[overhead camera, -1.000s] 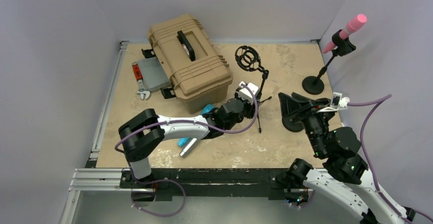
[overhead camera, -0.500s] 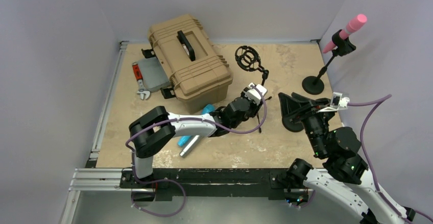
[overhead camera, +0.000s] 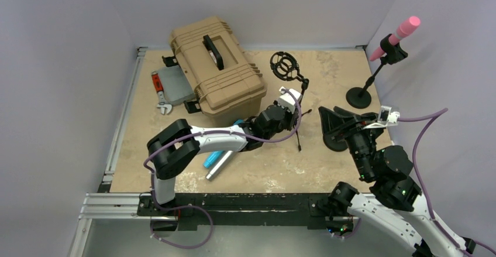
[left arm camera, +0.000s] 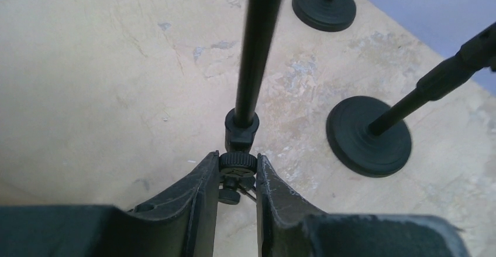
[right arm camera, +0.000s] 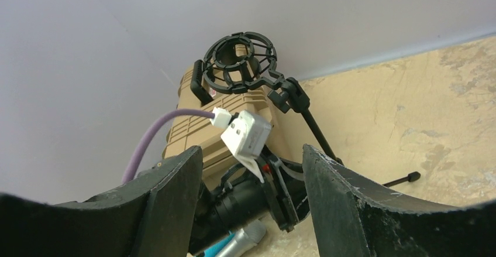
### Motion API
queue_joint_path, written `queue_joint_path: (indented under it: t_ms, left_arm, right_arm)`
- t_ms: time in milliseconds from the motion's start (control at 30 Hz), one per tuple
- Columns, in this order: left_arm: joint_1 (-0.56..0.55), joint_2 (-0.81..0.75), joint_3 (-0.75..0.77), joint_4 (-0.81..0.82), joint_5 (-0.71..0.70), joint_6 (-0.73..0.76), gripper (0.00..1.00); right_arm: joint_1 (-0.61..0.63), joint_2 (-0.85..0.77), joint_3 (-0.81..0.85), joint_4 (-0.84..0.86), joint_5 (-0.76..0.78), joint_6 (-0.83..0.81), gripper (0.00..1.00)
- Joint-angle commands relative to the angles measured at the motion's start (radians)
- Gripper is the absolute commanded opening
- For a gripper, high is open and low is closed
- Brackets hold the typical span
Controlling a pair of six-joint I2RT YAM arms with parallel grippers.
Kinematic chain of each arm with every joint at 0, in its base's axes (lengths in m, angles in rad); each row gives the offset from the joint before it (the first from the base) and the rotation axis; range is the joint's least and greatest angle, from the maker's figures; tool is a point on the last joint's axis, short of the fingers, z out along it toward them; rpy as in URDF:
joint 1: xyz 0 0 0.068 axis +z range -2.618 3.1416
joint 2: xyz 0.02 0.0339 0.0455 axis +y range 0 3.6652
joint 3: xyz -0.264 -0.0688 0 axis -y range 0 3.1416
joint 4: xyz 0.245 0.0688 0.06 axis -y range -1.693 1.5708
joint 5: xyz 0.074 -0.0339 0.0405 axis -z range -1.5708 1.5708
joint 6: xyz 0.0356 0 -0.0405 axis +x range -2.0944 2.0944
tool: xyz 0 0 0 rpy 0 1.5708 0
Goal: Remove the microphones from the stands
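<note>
Currently, left gripper (left arm camera: 237,172): fingers (left arm camera: 196,201) closed on the knurled collar (left arm camera: 237,162) of the tripod stand (left arm camera: 255,46), mid-tabletop (overhead camera: 327,166). Right gripper (right arm camera: 251,150): fingers open, holding nothing, near the tripod stand. Pink microphone (overhead camera: 405,30): clipped, tilted, atop the round-base stand (overhead camera: 358,97) at the far right corner, well apart from both grippers.

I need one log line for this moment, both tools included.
left tool: shut on tripod stand | right tool: open, empty | pink microphone: in far stand
</note>
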Motion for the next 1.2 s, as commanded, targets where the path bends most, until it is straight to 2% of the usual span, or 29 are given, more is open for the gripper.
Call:
queue_joint_path:
  t_ms: [0,167,333,600,767,967,1100,1167]
  left_arm:
    - [0.065,-0.046,0.017,-0.074,0.106,-0.265,0.00]
    - [0.119,-0.058,0.005,-0.085,0.231,-0.507,0.00]
    - [0.154,-0.062,-0.024,-0.024,0.314,-0.725,0.00]
    - [0.159,-0.065,-0.067,0.025,0.278,-0.973,0.00]
    - [0.171,-0.049,-0.116,0.115,0.277,-1.089,0.02]
    - [0.179,-0.013,-0.108,0.170,0.326,-1.156,0.08]
    - [0.181,-0.042,-0.110,0.117,0.302,-1.089,0.21]
    - [0.179,-0.062,-0.105,0.070,0.283,-1.014,0.22]
  right_arm:
    - [0.002,-0.011,-0.006,0.002,-0.004,0.010,0.62]
    - [0.002,-0.007,-0.008,0.002,-0.008,0.012,0.62]
    - [0.002,-0.007,-0.003,0.001,-0.010,0.010,0.62]
    - [0.002,0.009,0.008,0.005,-0.013,0.006,0.62]
    - [0.002,0.007,0.006,0.005,-0.013,0.005,0.62]
    - [0.002,0.014,0.003,0.008,-0.011,0.003,0.62]
    - [0.002,0.020,0.002,0.008,-0.013,0.004,0.62]
    - [0.002,0.017,-0.002,0.009,-0.012,0.004,0.62]
